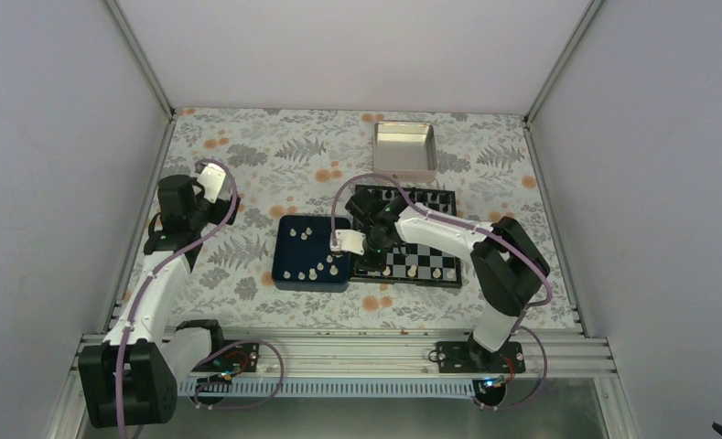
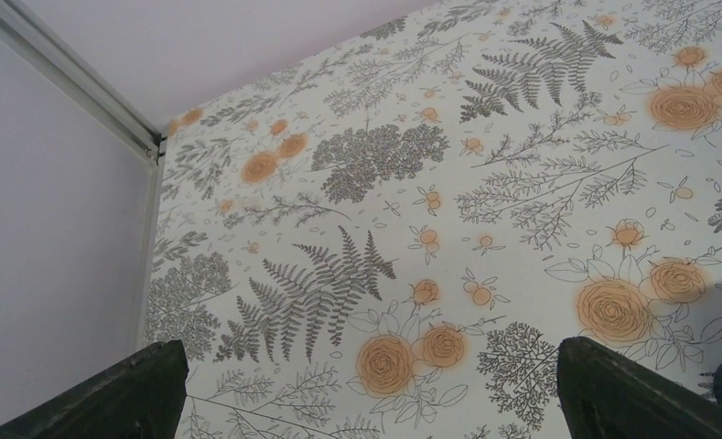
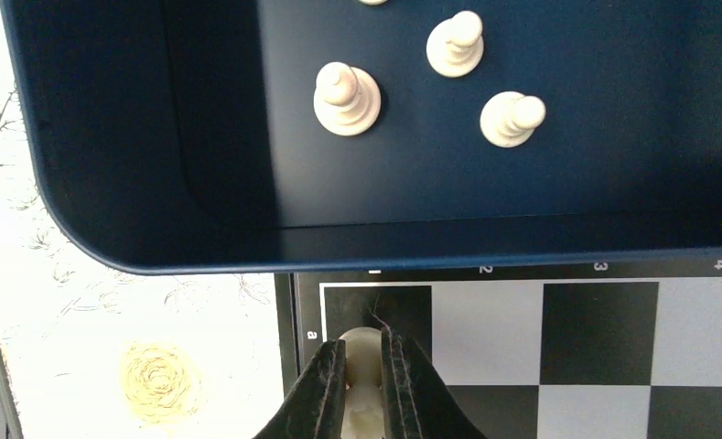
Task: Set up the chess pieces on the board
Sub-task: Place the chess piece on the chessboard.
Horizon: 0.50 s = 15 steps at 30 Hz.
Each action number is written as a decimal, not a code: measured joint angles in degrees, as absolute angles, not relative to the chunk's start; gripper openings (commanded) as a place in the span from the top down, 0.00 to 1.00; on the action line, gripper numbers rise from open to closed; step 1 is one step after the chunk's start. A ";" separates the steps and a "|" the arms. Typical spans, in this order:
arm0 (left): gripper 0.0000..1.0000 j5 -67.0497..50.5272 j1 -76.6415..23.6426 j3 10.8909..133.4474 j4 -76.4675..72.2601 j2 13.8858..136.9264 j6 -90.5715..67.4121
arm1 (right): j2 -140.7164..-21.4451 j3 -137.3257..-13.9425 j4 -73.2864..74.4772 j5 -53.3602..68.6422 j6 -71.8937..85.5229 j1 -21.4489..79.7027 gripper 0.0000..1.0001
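Presumably light, hard and slick, the chess piece (image 3: 361, 344) suits a stem grip; the right gripper (image 3: 364, 358) pinches it over a corner of the board (image 3: 604, 320).

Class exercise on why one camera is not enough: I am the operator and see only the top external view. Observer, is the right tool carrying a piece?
Observer: Yes; the right tool is shut on a cream chess piece.
Operator: Over which square?
Observer: At the dark corner square of the board, by the printed a and 1.
Operator: And the left tool?
Observer: The left tool is open and empty, facing flowered tablecloth.
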State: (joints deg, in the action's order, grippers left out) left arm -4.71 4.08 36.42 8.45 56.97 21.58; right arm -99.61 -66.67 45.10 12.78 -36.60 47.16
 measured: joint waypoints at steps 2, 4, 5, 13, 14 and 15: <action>0.00 -4.69 4.08 36.42 8.45 57.08 21.58 | -99.63 -66.04 44.51 12.82 -36.56 47.16 0.94; 0.00 -4.69 4.08 36.42 8.45 57.21 21.58 | -99.68 -65.82 44.34 12.88 -36.53 47.16 0.94; 0.00 -4.69 4.08 36.42 8.45 57.25 21.58 | -99.72 -65.82 44.21 12.93 -36.51 47.16 0.94; 0.00 -4.69 4.08 36.42 8.45 57.45 21.58 | -101.03 -65.82 43.03 13.26 -36.36 47.16 0.93; 0.00 -4.69 4.08 36.42 8.45 57.47 21.61 | -101.34 -65.82 43.03 13.26 -36.36 47.16 0.93; 0.00 -4.69 4.08 36.42 8.45 57.47 21.61 | -101.67 -65.82 43.03 13.26 -36.36 47.16 0.93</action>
